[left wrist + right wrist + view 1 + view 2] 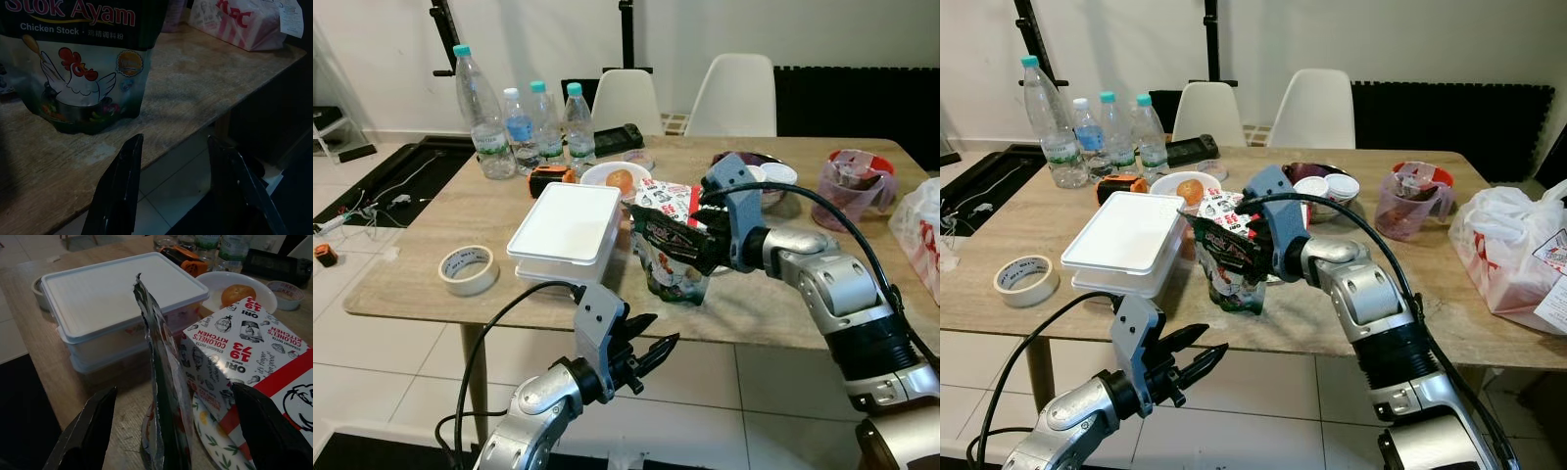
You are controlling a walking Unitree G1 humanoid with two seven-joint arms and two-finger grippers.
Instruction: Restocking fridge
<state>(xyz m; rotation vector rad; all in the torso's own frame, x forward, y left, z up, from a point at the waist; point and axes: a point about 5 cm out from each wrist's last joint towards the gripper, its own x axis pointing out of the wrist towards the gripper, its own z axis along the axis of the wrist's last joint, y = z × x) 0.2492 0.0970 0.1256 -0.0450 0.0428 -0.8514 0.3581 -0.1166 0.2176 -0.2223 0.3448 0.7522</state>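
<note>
A: Logging the state. Right gripper (677,233) sits at the top edge of the chicken stock pouch (674,257), which stands upright on the wooden surface (431,250), just beside the stacked white containers (566,233). In the right wrist view the pouch's thin top edge (159,382) runs between the two spread black fingers (85,431), touching neither as far as I can see. Jaws released, bracketing it, not yet clamped.

B: Left side?

A: Left gripper (644,354) hovers just beyond the near edge of the surface, over the floor tiles, jaws apart and holding nothing. Its wrist view looks across at the pouch's front.

B: Progress on restocking?

A: Early, by my judgement. No fridge in frame. Everything is on the surface: water bottles (524,122), a bowl with an orange fruit (617,179), a KFC box (1234,211) behind the pouch, a pink jug (852,186), a plastic bag (1518,259), a tape roll (468,268).

B: Remaining?

A: Closing on the pouch, lifting, carrying it to the fridge; then the other items.
</note>
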